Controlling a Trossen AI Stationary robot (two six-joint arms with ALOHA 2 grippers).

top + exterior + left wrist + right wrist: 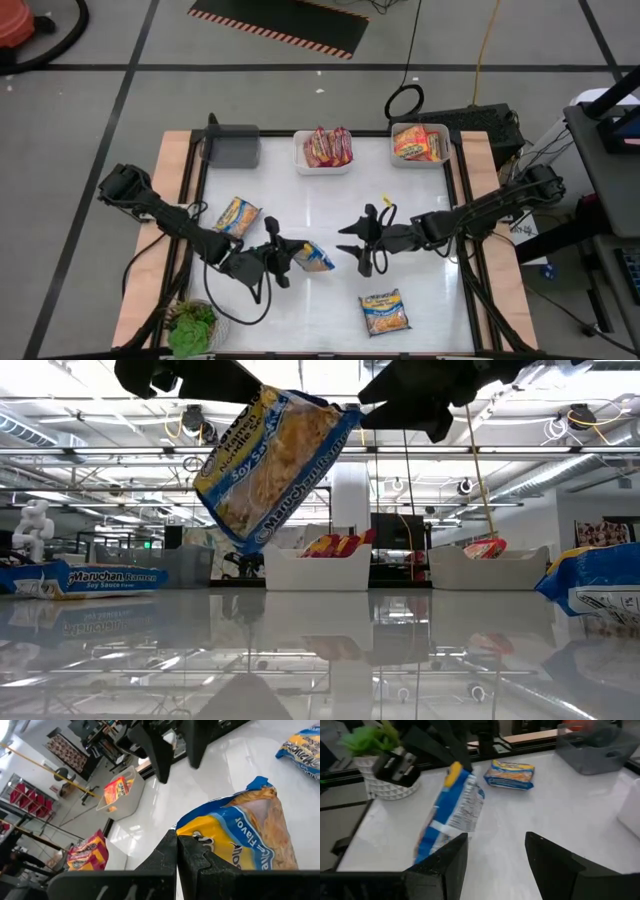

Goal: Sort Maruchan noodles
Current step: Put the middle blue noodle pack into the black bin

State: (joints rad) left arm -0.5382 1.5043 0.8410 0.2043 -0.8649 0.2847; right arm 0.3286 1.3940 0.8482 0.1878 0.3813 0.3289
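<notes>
A blue-and-yellow soy sauce packet (314,258) hangs in the air near the middle of the table (330,210), pinched by one end in the left gripper (290,259), whose fingers are clamped tight on the wrapper. From table height the packet (268,465) dangles tilted, clear of the surface, which the overhead view cannot show. The right gripper (366,245) faces it from just beside, fingers partly open and holding nothing; its own camera looks between those fingers (445,865) at the packet's back side (451,815).

Two more blue-and-yellow packets lie flat: one (238,215) toward the left edge behind the left arm, one (385,312) near the front edge on the right side. Along the far edge stand three bins: a grey bin (232,147) at the left, a white bin with red packets (323,162) in the middle, and a white bin with orange packets (420,158) at the right. The left wrist camera shows the orange packet (116,790) standing on edge in its bin.

A potted plant (191,326) sits at the front left corner. The table's middle stretch, between the grippers and the bins, is bare.
</notes>
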